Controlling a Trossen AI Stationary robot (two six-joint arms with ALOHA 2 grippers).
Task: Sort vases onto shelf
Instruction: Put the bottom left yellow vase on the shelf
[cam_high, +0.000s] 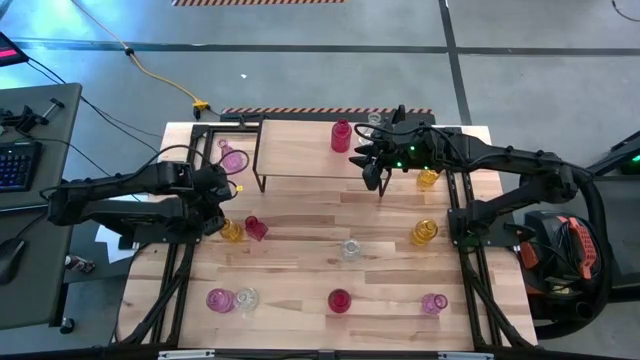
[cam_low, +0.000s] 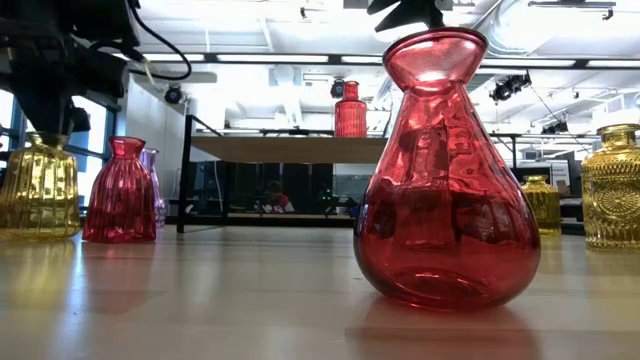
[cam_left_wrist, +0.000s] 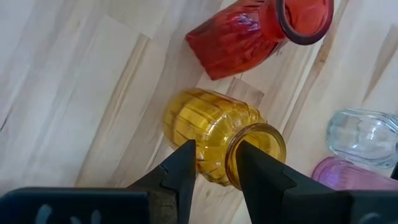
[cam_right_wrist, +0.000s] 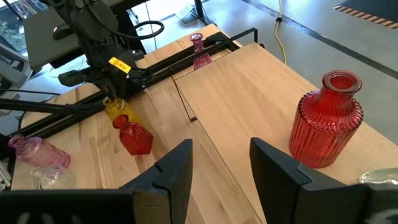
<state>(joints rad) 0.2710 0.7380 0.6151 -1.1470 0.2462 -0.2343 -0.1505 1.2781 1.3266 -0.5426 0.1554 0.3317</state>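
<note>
**Low view half blocked by one red vase**

Low view is dominated by a big red vase up close, hiding much of the surface behind it. The left gripper is mostly cut off at the wrist view's edge; its fingers sit narrowly parted over one side of the rim of a yellow vase, beside a ribbed red vase, though I cannot tell if they press it. The right gripper hangs above the shelf, fingers apart and holding nothing, near a red ribbed vase standing on the shelf. More vases stand scattered across the pale wooden surface. Beyond it lie a grey floor, a yellow cable and a keyboard.
</note>
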